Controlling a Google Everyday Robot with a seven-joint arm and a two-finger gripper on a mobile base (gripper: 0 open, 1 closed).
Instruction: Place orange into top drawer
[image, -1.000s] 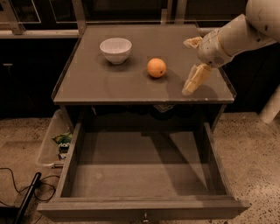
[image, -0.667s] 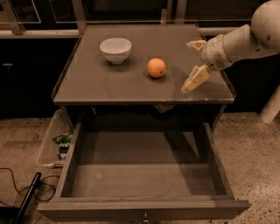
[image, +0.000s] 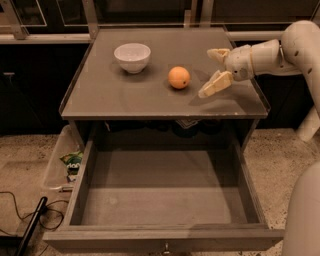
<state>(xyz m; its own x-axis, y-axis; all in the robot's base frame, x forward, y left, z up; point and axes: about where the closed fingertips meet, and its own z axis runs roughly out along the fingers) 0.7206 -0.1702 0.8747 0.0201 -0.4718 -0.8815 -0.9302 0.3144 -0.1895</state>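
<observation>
The orange (image: 178, 77) sits on the grey cabinet top (image: 125, 102), right of centre. My gripper (image: 212, 71) hovers just right of the orange, a short gap away, fingers spread open and pointing left toward it, holding nothing. The top drawer (image: 165, 192) is pulled fully out below the cabinet top; its flat grey bottom is bare and a small knob shows on its front panel (image: 164, 246).
A white bowl (image: 132, 56) stands on the cabinet top left of the orange. A clear plastic bin (image: 60, 160) with small items sits on the floor left of the drawer. Black cables (image: 25, 225) lie at lower left. My arm (image: 280, 52) reaches in from the right.
My gripper has shifted a little and turned so its open fingers point left at the orange. The orange, bowl and drawer have not moved.
</observation>
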